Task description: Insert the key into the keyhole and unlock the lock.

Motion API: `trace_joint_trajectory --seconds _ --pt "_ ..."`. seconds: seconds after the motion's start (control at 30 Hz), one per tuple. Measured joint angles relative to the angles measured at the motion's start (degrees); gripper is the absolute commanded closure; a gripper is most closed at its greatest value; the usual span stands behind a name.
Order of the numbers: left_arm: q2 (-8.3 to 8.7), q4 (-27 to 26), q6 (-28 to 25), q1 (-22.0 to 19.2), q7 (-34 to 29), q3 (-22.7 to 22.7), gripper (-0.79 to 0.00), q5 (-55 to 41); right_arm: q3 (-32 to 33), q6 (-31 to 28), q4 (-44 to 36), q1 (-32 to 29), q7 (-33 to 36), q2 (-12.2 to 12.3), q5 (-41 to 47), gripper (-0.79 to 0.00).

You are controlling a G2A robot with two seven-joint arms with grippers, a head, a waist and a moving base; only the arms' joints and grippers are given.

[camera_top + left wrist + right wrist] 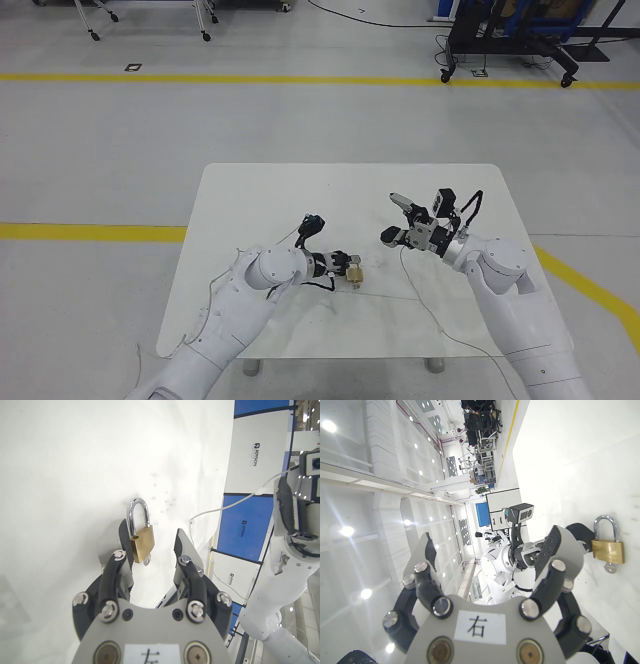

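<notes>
A brass padlock with a silver shackle rests on the white table, and the key's silver head sticks out of its bottom. My left gripper is open around the lock, whose body leans on one finger while the other finger stands apart. From above, the padlock lies just off the left gripper. My right gripper is open and holds nothing, a short way from the lock. Its wrist view shows the padlock and key beyond one finger.
A thin white cable trails across the table under the right arm. The table's far half is bare. Yellow floor lines and wheeled frames lie well beyond the table.
</notes>
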Motion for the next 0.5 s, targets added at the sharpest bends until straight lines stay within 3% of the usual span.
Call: trace_joint_trajectory --seconds 0.07,0.1,0.13,0.3,0.5 --pt "-0.01 -0.34 0.01 0.08 1.41 -0.68 -0.576 -1.04 0.00 0.00 0.00 0.00 0.00 0.00 0.00 -0.785" --pt "-0.02 -0.73 0.00 0.26 2.45 -1.30 -0.727 -2.14 0.00 0.00 0.00 0.00 0.00 0.00 0.00 -0.785" --pt "-0.02 -1.10 -0.08 0.45 3.24 -1.89 -0.770 -3.14 0.00 0.00 0.00 0.00 0.00 0.00 0.00 -0.785" --pt "0.31 -4.43 -1.75 2.14 8.61 -5.38 -0.773 -7.28 -1.27 -0.35 0.27 -0.50 -1.10 -0.11 -1.15 -0.785" --pt "1.69 -10.21 0.80 2.65 12.18 -7.76 -0.785 3.02 0.68 -5.38 3.62 1.74 -3.86 0.27 -4.45 -0.785"
